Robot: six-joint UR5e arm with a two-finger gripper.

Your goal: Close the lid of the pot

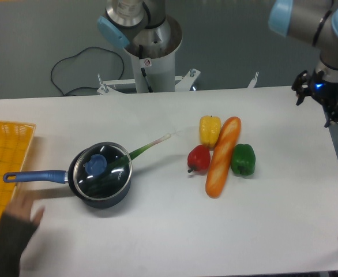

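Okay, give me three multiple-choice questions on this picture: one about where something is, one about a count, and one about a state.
1. Where is the gripper?
A. Over the pot
B. At the table's far right edge
C. Above the yellow basket

2. How many peppers lie by the bread loaf?
A. Three
B. One
C. Five

3. How is the pot lid?
A. Flat on the table beside the pot
B. Held in the gripper
C. On the pot, with a green stalk sticking out under it

Answers:
1. B, it hangs at the right edge, far from the pot.
2. A, a yellow pepper, a red pepper and a green pepper flank the loaf.
3. C, the blue knob sits over the pot and the stalk pokes out towards the right.
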